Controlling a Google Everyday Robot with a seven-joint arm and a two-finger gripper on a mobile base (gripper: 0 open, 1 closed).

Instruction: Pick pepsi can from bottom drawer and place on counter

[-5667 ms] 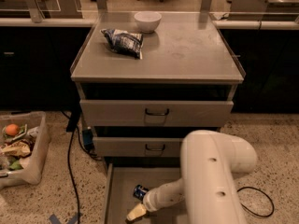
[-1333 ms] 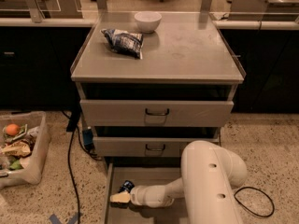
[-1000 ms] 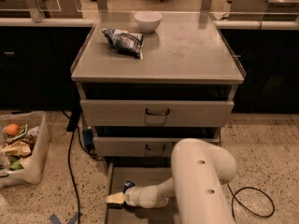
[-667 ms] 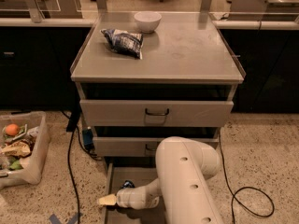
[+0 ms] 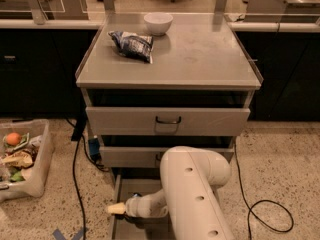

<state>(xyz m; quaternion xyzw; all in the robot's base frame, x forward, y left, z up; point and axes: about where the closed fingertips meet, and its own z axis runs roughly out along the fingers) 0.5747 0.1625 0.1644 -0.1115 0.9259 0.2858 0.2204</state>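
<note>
The bottom drawer (image 5: 131, 187) is pulled open at the foot of the cabinet, and most of its grey floor is covered by my white arm (image 5: 195, 194). My gripper (image 5: 116, 209) points left at the drawer's left wall, low over the floor. The pepsi can shows only a little, just behind the gripper; the rest is hidden by it. The counter (image 5: 200, 54) is the flat grey top of the cabinet, high above the gripper.
A blue-white snack bag (image 5: 132, 44) and a white bowl (image 5: 158, 23) sit at the counter's back left. Two shut grey drawers (image 5: 167, 121) are above my arm. A bin of food scraps (image 5: 20, 159) stands on the left floor. Cables (image 5: 270, 214) lie on the floor.
My gripper has swung left from the drawer's middle to its left wall. The dark blue can seen beside the gripper earlier is now mostly hidden behind it.
</note>
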